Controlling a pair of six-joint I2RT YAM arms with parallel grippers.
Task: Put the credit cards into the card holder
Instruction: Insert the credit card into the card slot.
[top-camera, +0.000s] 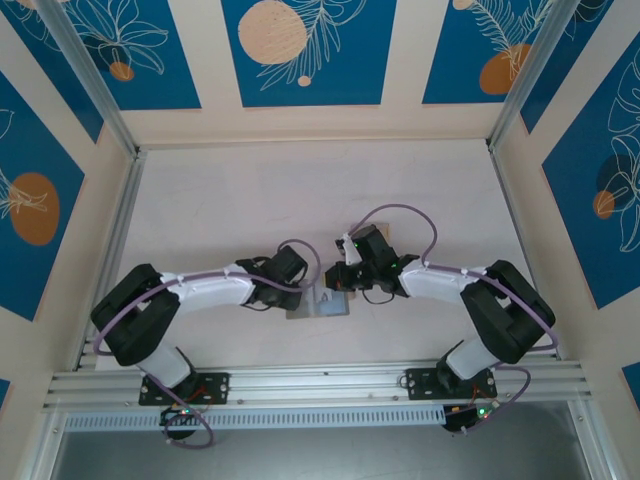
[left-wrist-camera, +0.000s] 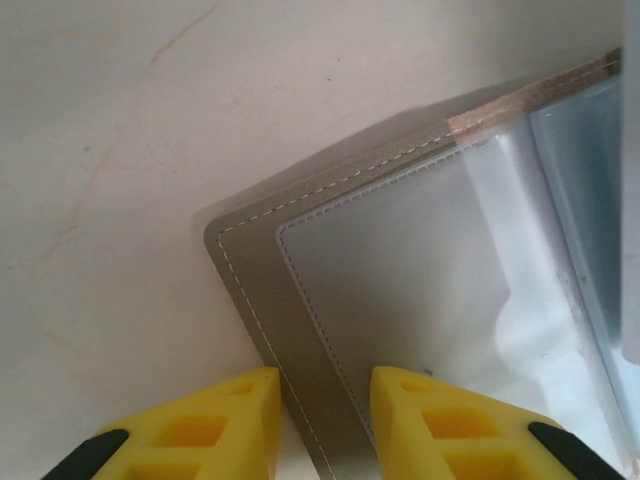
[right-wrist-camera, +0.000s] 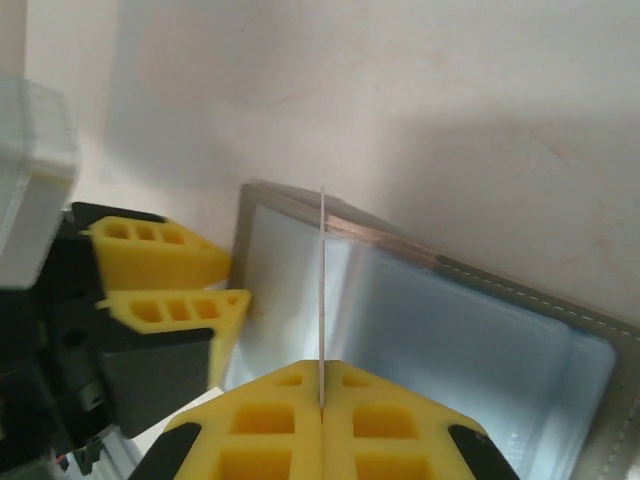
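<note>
The card holder (top-camera: 318, 305) lies open on the table (top-camera: 230, 190), close to the near edge and about midway between the side edges, directly between the two arms. Its dull-grey stitched cover faces down and its clear inner pockets face up.

The left gripper (left-wrist-camera: 325, 380) stands over the holder's left border with its fingers partly spread. One yellow fingertip is over bare table just outside the stitched edge, the other over the clear pocket inside it. The cover's face shows flat in the gap, so nothing is pinched there. I cannot tell whether the tips touch it.

The right gripper (right-wrist-camera: 322, 375) is pressed together on a pale card (right-wrist-camera: 322, 290). The card is seen edge-on as a thin upright line above the holder's middle, near the fold and the brown top edge. Whether its far end touches a pocket I cannot tell.

The two grippers sit just beside each other over the holder, with little space between them. Beyond them the pale surface runs wide toward the far edge and both side edges
</note>
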